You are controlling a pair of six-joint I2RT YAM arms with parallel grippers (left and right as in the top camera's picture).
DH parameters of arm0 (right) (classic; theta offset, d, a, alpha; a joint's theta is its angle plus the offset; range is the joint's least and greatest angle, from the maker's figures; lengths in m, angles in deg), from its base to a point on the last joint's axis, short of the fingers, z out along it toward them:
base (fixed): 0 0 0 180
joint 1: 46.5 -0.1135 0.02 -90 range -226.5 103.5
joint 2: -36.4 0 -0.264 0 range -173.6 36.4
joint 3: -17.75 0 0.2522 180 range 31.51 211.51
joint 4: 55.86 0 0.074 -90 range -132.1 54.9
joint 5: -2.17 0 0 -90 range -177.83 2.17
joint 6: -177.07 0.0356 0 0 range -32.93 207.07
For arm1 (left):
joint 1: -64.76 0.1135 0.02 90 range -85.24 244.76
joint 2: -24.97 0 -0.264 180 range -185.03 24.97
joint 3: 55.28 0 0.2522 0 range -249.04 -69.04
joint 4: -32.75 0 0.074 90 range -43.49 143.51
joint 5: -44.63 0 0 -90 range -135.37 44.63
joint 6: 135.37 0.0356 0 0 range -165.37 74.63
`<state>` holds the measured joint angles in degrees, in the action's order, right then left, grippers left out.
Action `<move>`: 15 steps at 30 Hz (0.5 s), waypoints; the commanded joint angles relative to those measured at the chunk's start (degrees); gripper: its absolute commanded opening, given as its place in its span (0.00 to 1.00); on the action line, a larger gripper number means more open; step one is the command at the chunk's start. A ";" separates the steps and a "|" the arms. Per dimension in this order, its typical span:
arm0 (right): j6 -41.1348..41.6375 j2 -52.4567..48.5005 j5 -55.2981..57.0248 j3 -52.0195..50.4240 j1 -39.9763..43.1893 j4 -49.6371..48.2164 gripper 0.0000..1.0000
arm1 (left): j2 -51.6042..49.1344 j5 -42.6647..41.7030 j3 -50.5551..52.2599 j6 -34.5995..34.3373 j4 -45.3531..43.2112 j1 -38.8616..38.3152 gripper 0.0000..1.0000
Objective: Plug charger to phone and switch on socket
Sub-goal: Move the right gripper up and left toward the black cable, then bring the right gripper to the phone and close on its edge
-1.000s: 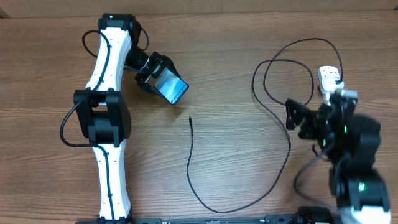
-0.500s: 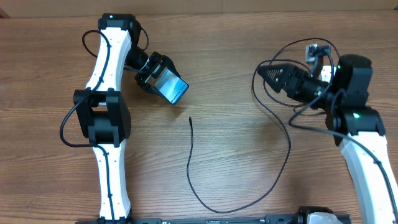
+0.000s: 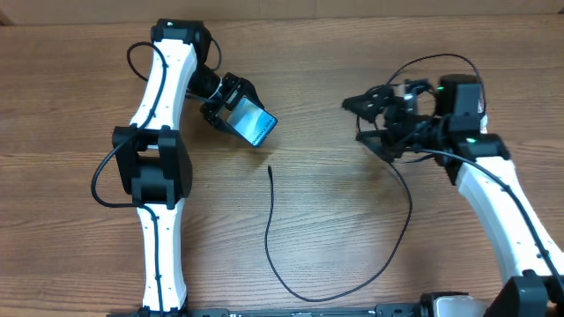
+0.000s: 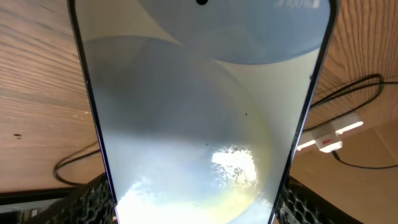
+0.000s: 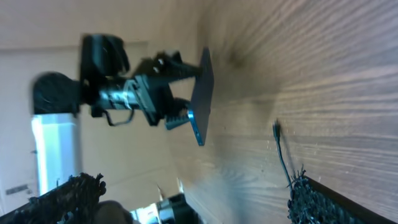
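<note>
Left gripper (image 3: 233, 113) is clamping the phone (image 3: 256, 126) by its long edges, holding it tilted off the table (image 3: 70, 106), while right gripper (image 3: 354, 120) is hovering with fingers spread wide and empty over the charger (image 3: 270, 220) loop, its connector tip (image 3: 270, 168) lying mid-table near the phone.

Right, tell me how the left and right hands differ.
The left hand grips the phone; the right hand is open and empty. The left hand is left of the charger; the right hand is above its loops on the right. Both are black, with two fingers.
</note>
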<state>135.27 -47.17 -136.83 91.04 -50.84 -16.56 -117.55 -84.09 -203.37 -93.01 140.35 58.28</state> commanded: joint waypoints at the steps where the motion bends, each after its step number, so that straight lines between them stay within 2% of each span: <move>1: 0.87 -1.29 5.07 1.18 -3.69 -0.15 1.00 | -0.20 -1.75 -1.70 -5.16 -0.11 -1.90 0.04; 15: 0.07 -1.75 25.29 1.18 -15.02 0.26 1.00 | -0.20 -1.81 -1.70 -18.51 -0.52 -9.05 0.04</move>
<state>136.08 -48.87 -117.79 91.04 -64.57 -16.45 -117.55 -84.14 -203.37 -106.84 139.70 51.11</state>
